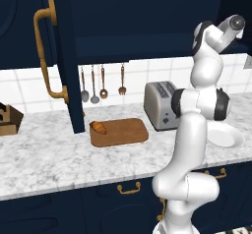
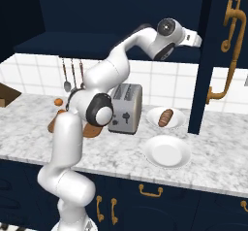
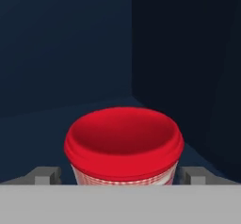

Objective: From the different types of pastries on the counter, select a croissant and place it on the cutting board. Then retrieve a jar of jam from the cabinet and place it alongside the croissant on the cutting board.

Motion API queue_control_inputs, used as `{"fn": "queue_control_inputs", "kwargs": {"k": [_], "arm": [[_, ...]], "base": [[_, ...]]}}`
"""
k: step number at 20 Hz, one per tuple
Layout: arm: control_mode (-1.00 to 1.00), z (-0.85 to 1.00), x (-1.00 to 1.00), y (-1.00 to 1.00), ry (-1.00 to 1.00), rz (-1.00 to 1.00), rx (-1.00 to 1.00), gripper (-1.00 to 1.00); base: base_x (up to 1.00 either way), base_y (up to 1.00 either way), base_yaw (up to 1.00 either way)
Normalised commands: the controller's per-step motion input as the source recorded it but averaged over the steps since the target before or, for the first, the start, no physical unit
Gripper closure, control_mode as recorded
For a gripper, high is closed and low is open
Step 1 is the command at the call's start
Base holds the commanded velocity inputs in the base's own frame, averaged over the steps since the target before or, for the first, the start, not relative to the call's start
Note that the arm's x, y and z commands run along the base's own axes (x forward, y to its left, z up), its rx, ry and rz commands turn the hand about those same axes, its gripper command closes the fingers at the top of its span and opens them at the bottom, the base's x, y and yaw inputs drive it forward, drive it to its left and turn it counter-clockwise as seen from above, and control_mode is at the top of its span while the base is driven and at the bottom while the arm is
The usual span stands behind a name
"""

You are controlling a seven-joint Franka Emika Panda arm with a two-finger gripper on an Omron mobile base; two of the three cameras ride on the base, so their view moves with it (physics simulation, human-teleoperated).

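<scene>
Jar of jam [image 3: 123,145] sits on the dark cabinet [image 3: 66,49] shelf, dead centre between the gripper [image 3: 121,175] fingertips [image 3: 45,175], one at 9 and one at 3 o'clock of it; jaws spread, contact unclear. Croissant [image 1: 98,127] on the cutting board [image 1: 123,131], at its 9 o'clock end

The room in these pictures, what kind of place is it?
A kitchen, rendered in simulation: a marbled counter with a toaster, utensils hanging on the tiled wall, and navy cabinets with brass handles.
</scene>
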Motion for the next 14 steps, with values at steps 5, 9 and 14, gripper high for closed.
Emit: {"fn": "queue_control_inputs", "kwargs": {"k": [5, 9, 14], "arm": [[-1.00, -0.01, 0.11, -0.01, 0.00, 0.00, 0.00, 1.00], [-1.00, 0.32, -0.12, 0.00, -0.03, 0.00, 0.00, 1.00], [-1.00, 0.54, -0.47, 0.00, -0.08, -0.05, 0.00, 1.00]], "base": [[0.00, 0.00, 0.00], [0.00, 0.00, 0.00], [0.00, 0.00, 0.00]]}}
